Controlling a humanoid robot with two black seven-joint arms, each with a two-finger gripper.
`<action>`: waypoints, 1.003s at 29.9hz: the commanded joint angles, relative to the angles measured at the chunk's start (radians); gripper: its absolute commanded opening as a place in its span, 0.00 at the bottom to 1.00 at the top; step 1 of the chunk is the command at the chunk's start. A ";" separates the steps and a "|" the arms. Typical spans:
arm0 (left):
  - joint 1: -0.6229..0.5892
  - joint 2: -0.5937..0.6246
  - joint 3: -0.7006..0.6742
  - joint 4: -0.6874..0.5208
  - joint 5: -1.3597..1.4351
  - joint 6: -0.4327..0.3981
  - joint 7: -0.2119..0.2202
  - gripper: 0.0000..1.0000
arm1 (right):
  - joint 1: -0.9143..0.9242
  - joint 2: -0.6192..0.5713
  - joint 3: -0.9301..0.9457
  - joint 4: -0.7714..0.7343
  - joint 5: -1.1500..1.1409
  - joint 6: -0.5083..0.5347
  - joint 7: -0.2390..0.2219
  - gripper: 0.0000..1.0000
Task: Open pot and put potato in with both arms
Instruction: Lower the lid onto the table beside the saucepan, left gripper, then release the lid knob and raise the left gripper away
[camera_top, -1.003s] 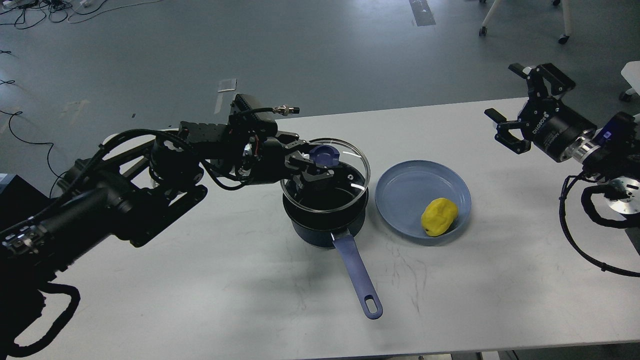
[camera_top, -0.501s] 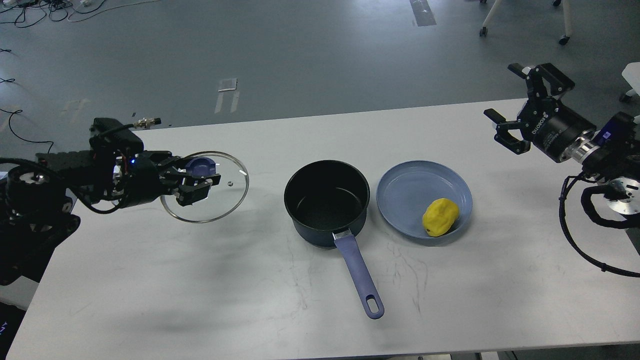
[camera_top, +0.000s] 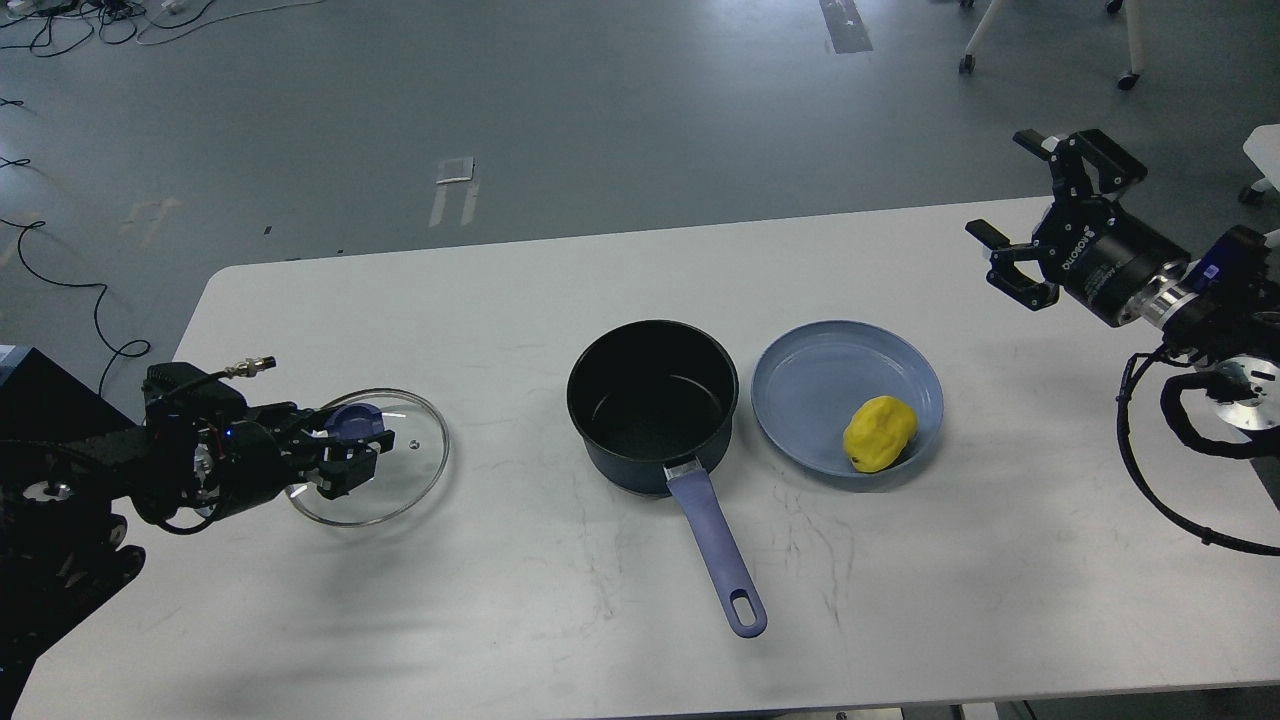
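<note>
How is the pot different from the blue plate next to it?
The pot is dark navy with tall walls; the plate is lighter blue and shallow. The pot has a long handle pointing toward the near edge; the plate has none. The pot looks empty with its lid off, while the plate holds the yellow potato. Both are round, open on top, and stand side by side on the white table.
</note>
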 joint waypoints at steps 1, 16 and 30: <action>0.024 -0.028 0.006 0.053 0.000 0.064 0.000 0.37 | 0.000 -0.008 0.000 0.001 0.000 0.000 0.000 1.00; 0.053 -0.065 0.012 0.102 -0.081 0.111 0.000 0.98 | 0.000 -0.006 0.000 0.003 0.000 0.000 0.000 1.00; -0.140 -0.019 -0.002 0.022 -0.502 -0.165 0.000 0.98 | 0.012 -0.047 -0.001 0.030 -0.003 0.000 0.000 1.00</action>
